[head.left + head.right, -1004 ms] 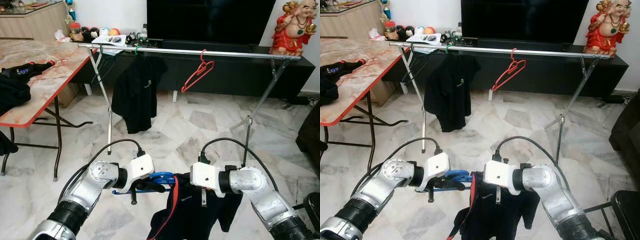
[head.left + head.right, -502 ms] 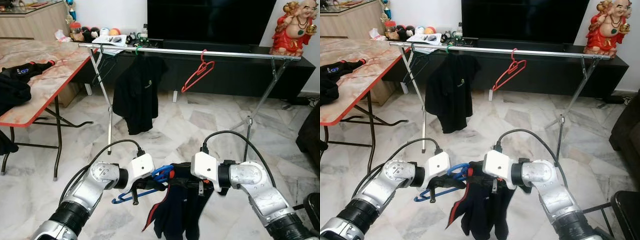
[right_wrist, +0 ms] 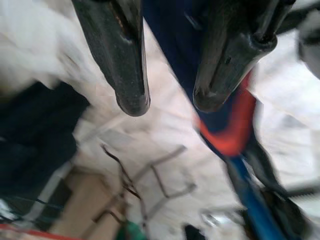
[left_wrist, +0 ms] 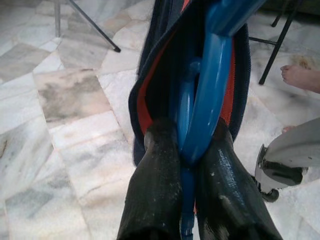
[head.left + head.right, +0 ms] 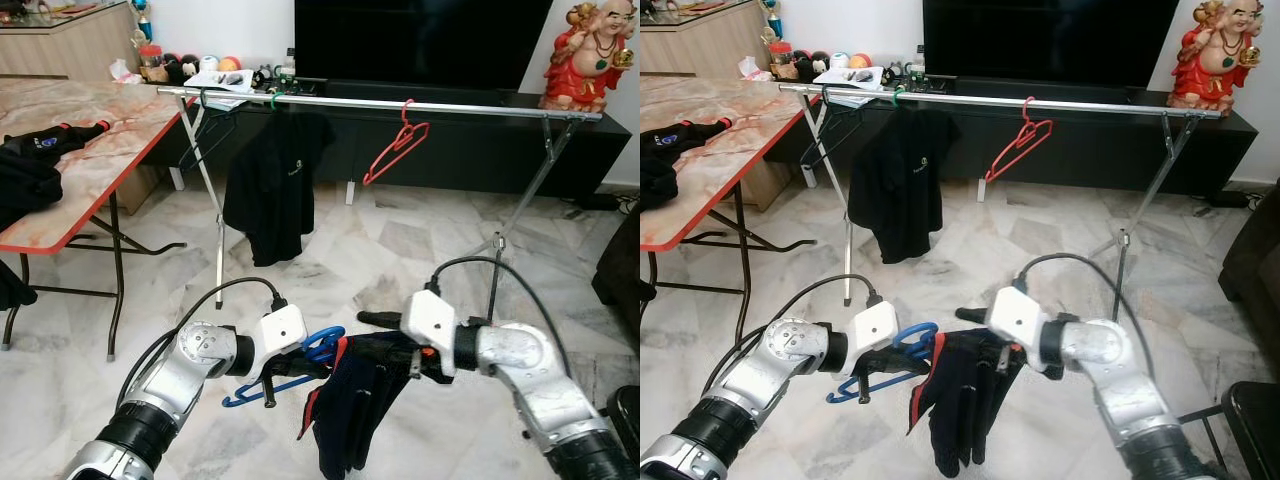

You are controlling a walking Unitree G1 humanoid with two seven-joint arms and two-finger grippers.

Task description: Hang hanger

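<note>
**Blue hanger and dark garment held low, short of the rail**

The left gripper (image 4: 187, 150) is clamped on the blue hanger (image 5: 300, 362), its two black fingers (image 4: 155, 190) pressed against either side of the blue plastic. A dark garment (image 5: 350, 400) with red trim drapes from the hanger and hangs down toward the marble floor (image 5: 330, 250).

The right gripper (image 3: 165, 100) sits just beside the garment on the side away from the left gripper. Its fingers stand apart with nothing between them; the garment's navy cloth and red trim lie just beyond one fingertip.

The clothes rail (image 5: 380, 103) stands well beyond the hanger, in front of the black TV cabinet (image 5: 470, 150). On the rail hang a black shirt (image 5: 272, 185) and an empty red hanger (image 5: 395, 145), apart from each other, the shirt nearer the desk (image 5: 90, 150). The desk stands off the rail's left end and carries dark folded clothes (image 5: 30, 175). A red figurine (image 5: 590, 55) sits on the cabinet past the rail's right end.
</note>
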